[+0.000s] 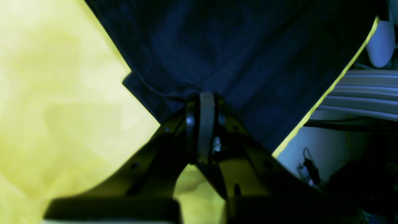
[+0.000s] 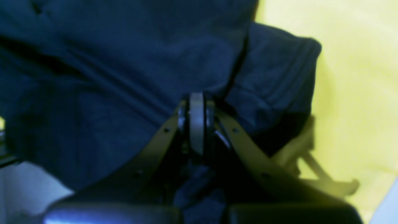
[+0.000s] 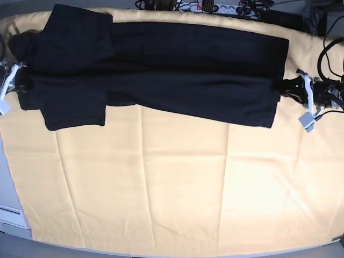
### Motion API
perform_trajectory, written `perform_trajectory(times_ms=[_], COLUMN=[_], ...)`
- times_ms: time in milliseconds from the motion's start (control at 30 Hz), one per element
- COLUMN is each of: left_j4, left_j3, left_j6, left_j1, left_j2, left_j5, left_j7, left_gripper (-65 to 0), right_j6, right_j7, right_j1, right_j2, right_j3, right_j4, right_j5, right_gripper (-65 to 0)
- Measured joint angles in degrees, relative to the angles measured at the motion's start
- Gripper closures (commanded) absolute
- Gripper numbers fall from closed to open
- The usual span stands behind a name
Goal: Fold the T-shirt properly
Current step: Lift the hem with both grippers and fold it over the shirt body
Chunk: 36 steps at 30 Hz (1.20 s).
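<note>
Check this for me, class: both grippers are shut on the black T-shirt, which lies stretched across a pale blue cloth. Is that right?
Not quite. The cloth is pale yellow, not blue, as the base view shows. The rest holds: left gripper and right gripper are shut on the stretched T-shirt.

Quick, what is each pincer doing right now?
Left pincer: closed, pinching the edge of the plain black soft-fabric T-shirt.
Right pincer: closed, pinching the same T-shirt's opposite end.

1. The T-shirt (image 3: 177,70) is soft, thin, matt black cloth with faint creases.
2. The yellow cloth (image 3: 177,188) looks matt and smooth, marked by fold lines.
3. Each claw's fingers (image 1: 206,124) appear hard, slightly glossy plastic.
</note>
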<state>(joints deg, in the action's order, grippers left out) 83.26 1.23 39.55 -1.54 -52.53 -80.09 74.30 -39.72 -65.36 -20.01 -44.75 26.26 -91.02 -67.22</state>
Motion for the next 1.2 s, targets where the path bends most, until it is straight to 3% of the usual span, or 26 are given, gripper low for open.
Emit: perform_trajectory(times_ms=[167,333,433,467,500,567,633,733,933,1033,1200], left_j4=[0.0,0.0,0.0,0.0,0.0,0.0,0.0,0.0,0.0,0.0,0.0], left_j3=[0.0,0.0,0.0,0.0,0.0,0.0,0.0,0.0,0.0,0.0,0.0], left_j6=[-0.5,-0.5,-0.5,-0.5,-0.5,-0.6,-0.7,-3.5,-3.5,-3.5,-3.5], left_j1=[-0.1,-0.2,-0.2,-0.2,-0.2,0.0,0.0,-0.1,0.0,-0.1,0.0], left_j2=[-0.4,-0.6,-0.6,-0.6,-0.6,-0.7,-0.6,-0.7,-0.7,-0.7,-0.7], left_j5=[-4.2,-4.1,-0.7,1.0,1.9,3.1,3.0,3.0,3.0,3.0,0.9], left_j7=[5.0,5.0,1.2,0.5,0.6,1.2,1.1,0.9,0.9,0.9,0.9], left_gripper=[0.0,0.0,0.0,-4.4,-13.8,-33.0,-42.9,-43.5,-43.5,-43.5,-43.5], right_j6=[0.0,0.0,0.0,0.0,0.0,0.0,0.0,0.0,0.0,0.0,0.0], right_j7=[1.9,2.0,1.9,2.0,1.9,2.0,1.8,1.7,0.8,0.9,7.7], right_j1=[0.0,0.0,0.0,0.0,0.0,0.0,0.0,0.0,0.5,1.7,5.6], right_j2=[0.2,0.9,2.4,2.7,2.9,3.0,2.9,2.7,2.1,3.0,7.8], right_j3=[0.0,0.0,0.0,0.0,0.0,0.0,0.0,0.0,4.7,4.6,2.2], right_j4=[0.0,0.0,0.0,0.0,0.0,0.0,0.0,0.0,-5.3,-6.4,-6.2], right_j5=[1.9,1.9,2.2,2.2,2.1,2.1,2.3,0.5,-11.5,-10.4,3.3], right_gripper=[0.0,0.0,0.0,0.0,-2.6,-20.1,-33.9,-34.5,-34.5,-34.5,-34.5])
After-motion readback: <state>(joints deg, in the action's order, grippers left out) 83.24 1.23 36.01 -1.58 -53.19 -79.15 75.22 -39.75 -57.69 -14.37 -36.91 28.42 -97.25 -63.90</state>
